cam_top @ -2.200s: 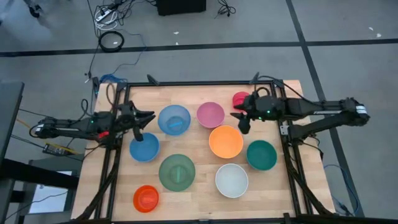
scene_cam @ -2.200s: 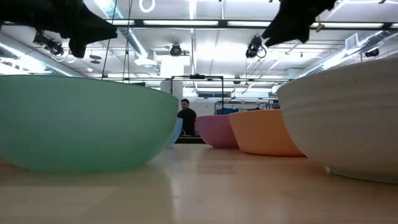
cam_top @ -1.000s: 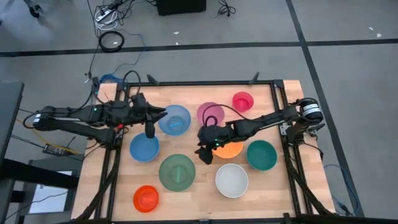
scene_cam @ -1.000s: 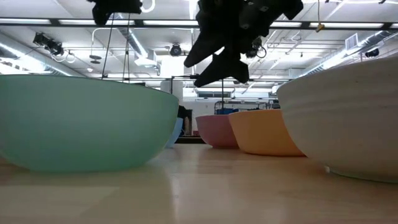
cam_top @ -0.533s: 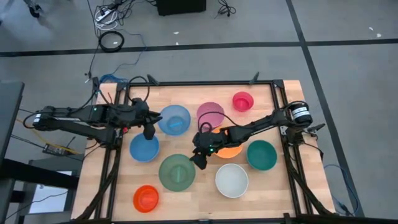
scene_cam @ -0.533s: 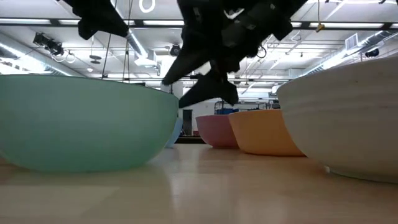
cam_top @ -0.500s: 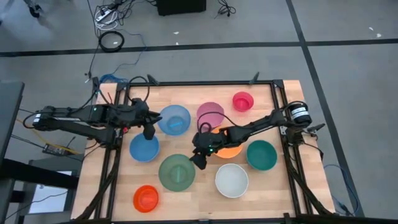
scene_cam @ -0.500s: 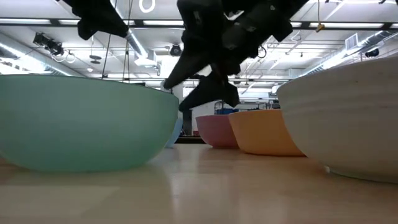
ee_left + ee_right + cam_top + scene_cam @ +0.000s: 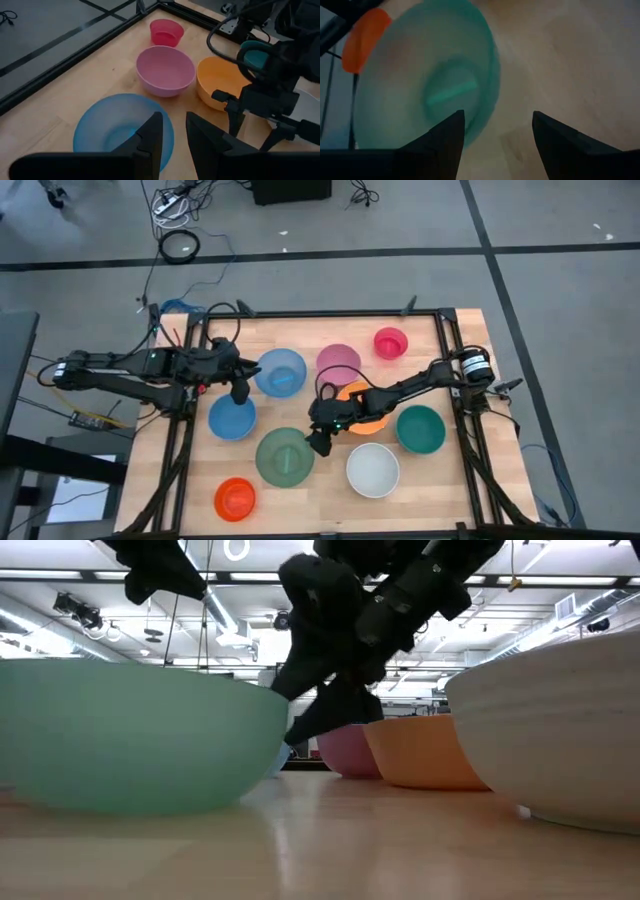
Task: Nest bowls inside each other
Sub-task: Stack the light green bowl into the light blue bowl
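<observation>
Round smooth green bowl sits on the pale wood-grain table, 8 other plain plastic bowls around it. Right gripper, fingers spread wide and empty, has dropped lower to the green bowl's rim. Left gripper, narrowly parted, hovers unchanged beyond it

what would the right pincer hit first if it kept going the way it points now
Most likely the near rim of the green bowl. The right pincer, open, points down at that rim in its wrist view, with bare table beside it; depth is unclear.
</observation>
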Controlling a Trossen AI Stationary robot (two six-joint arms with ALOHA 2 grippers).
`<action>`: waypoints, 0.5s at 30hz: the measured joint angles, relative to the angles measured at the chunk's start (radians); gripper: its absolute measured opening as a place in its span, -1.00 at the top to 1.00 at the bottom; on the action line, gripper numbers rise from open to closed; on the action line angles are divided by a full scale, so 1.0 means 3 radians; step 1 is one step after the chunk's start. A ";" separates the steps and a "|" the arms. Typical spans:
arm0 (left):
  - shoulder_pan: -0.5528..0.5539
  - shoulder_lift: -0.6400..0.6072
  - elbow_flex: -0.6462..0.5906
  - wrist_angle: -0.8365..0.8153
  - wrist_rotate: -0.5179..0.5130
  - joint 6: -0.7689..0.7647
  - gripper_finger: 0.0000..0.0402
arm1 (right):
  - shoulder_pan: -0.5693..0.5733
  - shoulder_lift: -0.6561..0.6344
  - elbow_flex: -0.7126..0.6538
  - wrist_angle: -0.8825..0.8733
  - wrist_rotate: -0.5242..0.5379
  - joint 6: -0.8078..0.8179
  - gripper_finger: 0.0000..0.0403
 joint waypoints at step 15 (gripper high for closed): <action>0.0000 0.0000 0.0000 0.0001 -0.0001 0.0004 0.53 | 0.0024 0.0104 -0.0004 0.0173 0.0104 -0.0004 0.03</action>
